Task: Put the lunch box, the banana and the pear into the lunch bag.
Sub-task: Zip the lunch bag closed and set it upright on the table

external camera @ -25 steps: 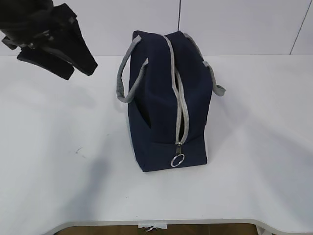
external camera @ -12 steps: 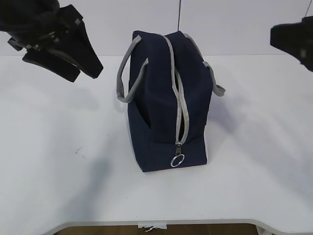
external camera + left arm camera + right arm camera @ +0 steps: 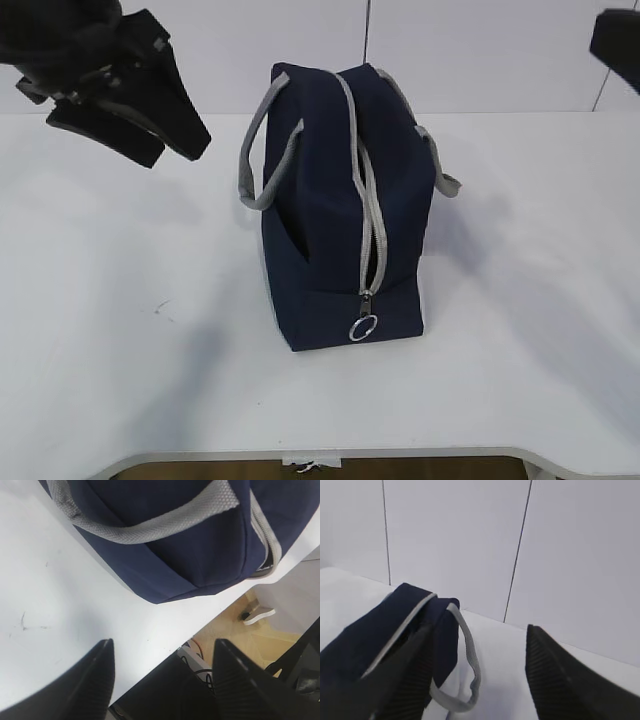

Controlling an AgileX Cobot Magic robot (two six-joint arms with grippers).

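Rightward has drawn the right claw (image 3: 477,675), empty and parted like the left claw (image 3: 162,675), lunch bag (image 3: 335,210) unmoved.

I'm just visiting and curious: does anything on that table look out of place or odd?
Nothing is spilled or damaged. The lunch bag stands upright on the table, unzipped, with its ring pull low on the end. Oddly, no food shows anywhere.

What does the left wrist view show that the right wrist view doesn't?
Only the left wrist view shows the table's near edge, the floor and cables below it, and scuff marks on the tabletop. Only the right wrist view shows the panelled back wall. Both show the lunch bag with a grey handle, and open, empty jaws.
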